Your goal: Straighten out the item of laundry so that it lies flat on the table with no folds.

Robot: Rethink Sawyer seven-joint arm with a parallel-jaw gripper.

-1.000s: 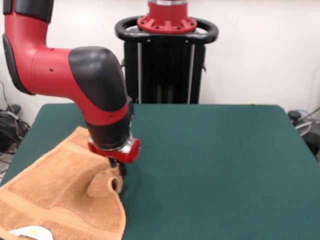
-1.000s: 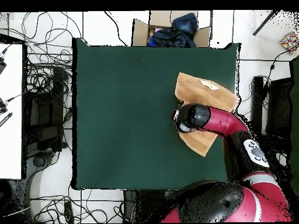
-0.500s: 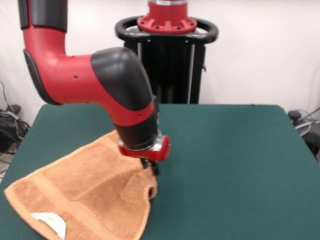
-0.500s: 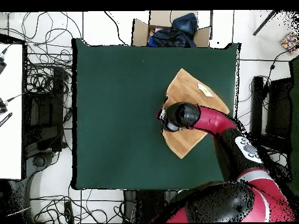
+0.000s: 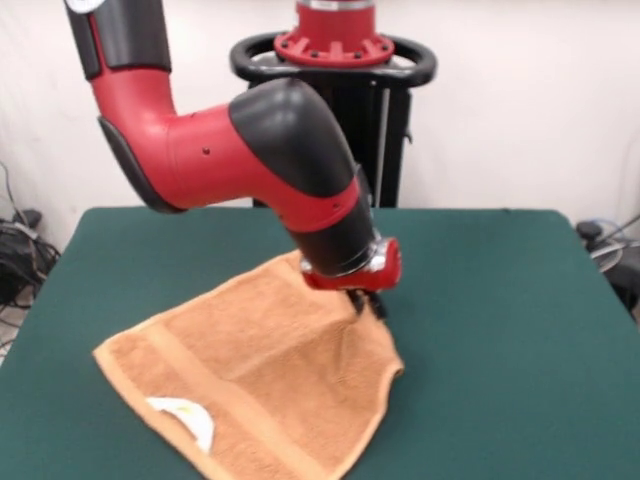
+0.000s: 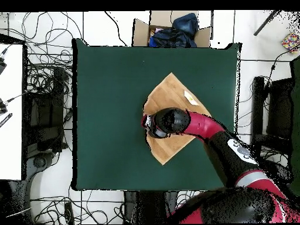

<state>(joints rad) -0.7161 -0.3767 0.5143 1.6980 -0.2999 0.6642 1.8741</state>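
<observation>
Towel pinched at one edge, mid-drag across the table

The towel (image 5: 255, 385) lies on the table (image 5: 500, 330), spread as a slanted rectangle towards one side in the front view, its white tag (image 5: 185, 420) facing up near the front edge. The cloth rises in a small peak where the gripper (image 5: 365, 303) has it, fingers together and clamped on the edge, and soft creases run from that peak into the cloth. From overhead the towel (image 6: 176, 96) looks mostly open, the gripper (image 6: 148, 124) at its edge nearest the table's middle. To do this well, I judge the pull should stay low and level, straight away from the opposite edge so the creases draw out, then the grip should let go close to the surface so nothing folds back.
</observation>
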